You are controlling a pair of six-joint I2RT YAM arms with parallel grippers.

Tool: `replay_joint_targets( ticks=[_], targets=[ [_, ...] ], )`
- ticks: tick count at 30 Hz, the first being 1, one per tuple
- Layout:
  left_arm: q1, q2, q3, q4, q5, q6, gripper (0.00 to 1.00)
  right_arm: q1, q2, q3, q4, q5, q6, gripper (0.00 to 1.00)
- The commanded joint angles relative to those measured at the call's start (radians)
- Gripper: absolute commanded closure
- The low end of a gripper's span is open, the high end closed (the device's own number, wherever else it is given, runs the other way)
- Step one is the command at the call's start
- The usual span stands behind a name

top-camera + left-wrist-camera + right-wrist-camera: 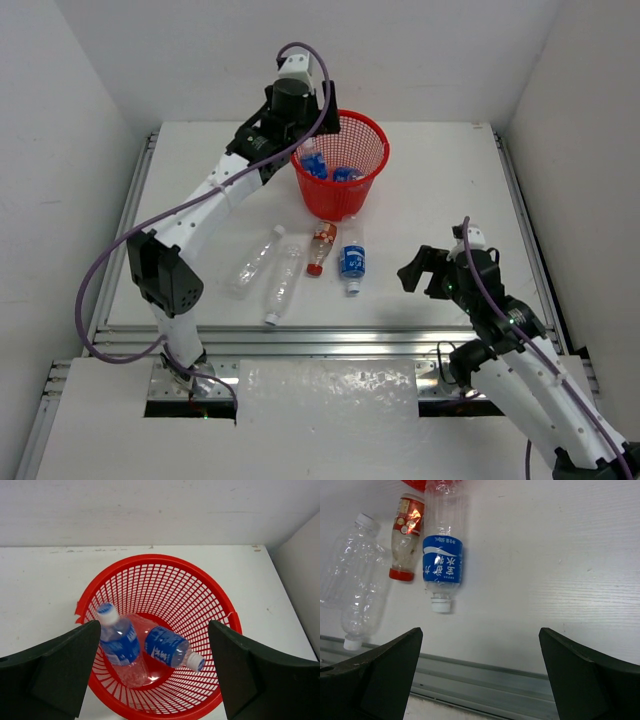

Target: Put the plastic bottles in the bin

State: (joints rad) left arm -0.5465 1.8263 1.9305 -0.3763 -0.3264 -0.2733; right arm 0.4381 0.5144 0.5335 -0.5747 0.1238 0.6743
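The red mesh bin (pixel 365 130) stands at the table's back middle and holds two blue-labelled bottles (pixel 166 647) (pixel 119 642). My left gripper (pixel 155 675) hangs open and empty above the bin's near-left rim (pixel 155 711). On the table in front of the bin lie a blue-labelled bottle (pixel 351 258), a red-labelled bottle with a red cap (pixel 320 247) and two clear unlabelled bottles (pixel 284 282) (pixel 254 260). My right gripper (pixel 420 268) is open and empty, right of the lying blue bottle (pixel 443 568).
A metal rail (pixel 330 340) runs along the table's near edge. White walls close in the back and both sides.
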Motion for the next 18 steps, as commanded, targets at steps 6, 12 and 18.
replay_joint_targets(
  ticks=[6,12,18],
  targets=[
    [-0.001,-0.05,-0.059,0.004,0.075,-0.069,0.14,0.001,0.025,0.0,0.075,-0.053,-0.031,0.01],
    [0.0,-0.338,-0.313,-0.021,0.02,-0.193,0.07,0.001,0.199,0.037,0.136,-0.205,-0.09,0.01],
    [0.0,-0.717,-0.663,-0.125,-0.043,-0.293,0.03,0.095,0.488,0.091,0.275,-0.173,-0.053,0.01]
  ],
)
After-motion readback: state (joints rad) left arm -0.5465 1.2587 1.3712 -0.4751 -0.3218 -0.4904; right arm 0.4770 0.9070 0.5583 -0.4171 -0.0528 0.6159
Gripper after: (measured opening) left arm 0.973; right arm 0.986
